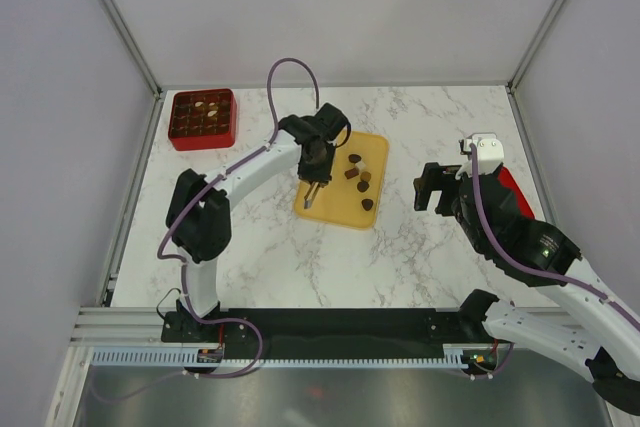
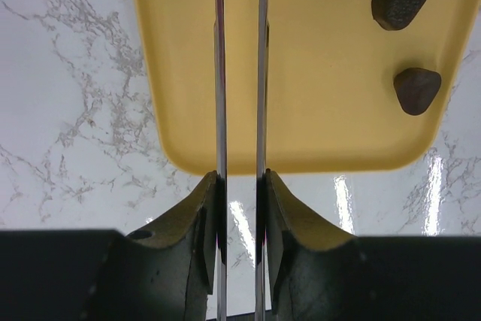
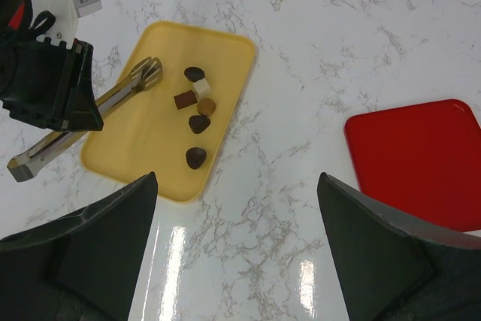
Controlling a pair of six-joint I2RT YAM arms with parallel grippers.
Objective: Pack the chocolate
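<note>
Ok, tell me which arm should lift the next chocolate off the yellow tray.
Left. The left gripper is shut on tongs whose tips sit over the yellow tray, beside the chocolate; the right gripper hangs open, off to the tray's right.

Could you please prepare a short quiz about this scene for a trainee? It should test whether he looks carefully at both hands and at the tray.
1. True or false: the right hand is shut.
2. What does the left hand grip? A: a brown sweet. B: metal tongs. C: a red lid.
3. Count: how many chocolate pieces lie on the yellow tray, as the right wrist view shows them?

Key
1. False: its fingers stand wide apart, with nothing between them.
2. B: the two metal blades run between its fingers.
3. Six.
</note>
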